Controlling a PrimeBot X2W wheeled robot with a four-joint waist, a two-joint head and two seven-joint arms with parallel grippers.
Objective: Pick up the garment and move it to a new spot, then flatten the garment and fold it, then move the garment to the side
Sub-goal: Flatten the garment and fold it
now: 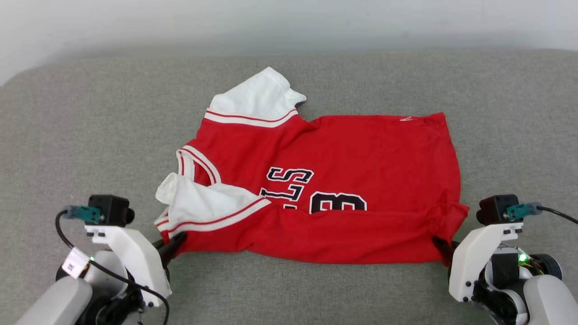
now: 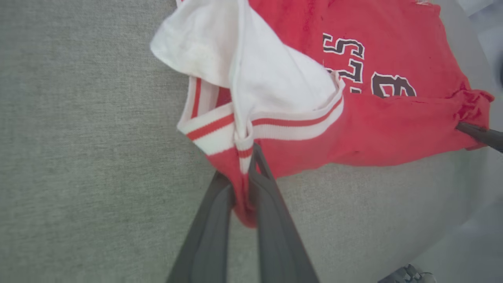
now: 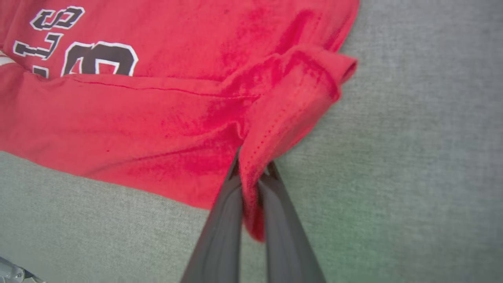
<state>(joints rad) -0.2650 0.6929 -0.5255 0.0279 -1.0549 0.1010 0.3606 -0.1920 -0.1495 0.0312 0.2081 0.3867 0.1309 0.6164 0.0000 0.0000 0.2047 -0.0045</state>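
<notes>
garment [image 1: 361, 149]: soft matt red knit cloth, white panels alike, ribbed striped trim, flat printed lettering. counter [image 1: 90, 126]: grey coarse-weave cloth, matt. left tool [image 1: 178, 238], right tool [image 1: 439, 243]: dark smooth matt fingers [image 2: 271, 220], white smooth plastic housings [image 1: 135, 257].

A grey woven surface [image 1: 67, 135] spreads wide (rounded at its far left corner) below a pale wall [image 1: 289, 22].

Left pincer [image 1: 179, 238], right pincer [image 1: 437, 243] low, wide apart, both clamped on garment [image 1: 361, 158].
</notes>
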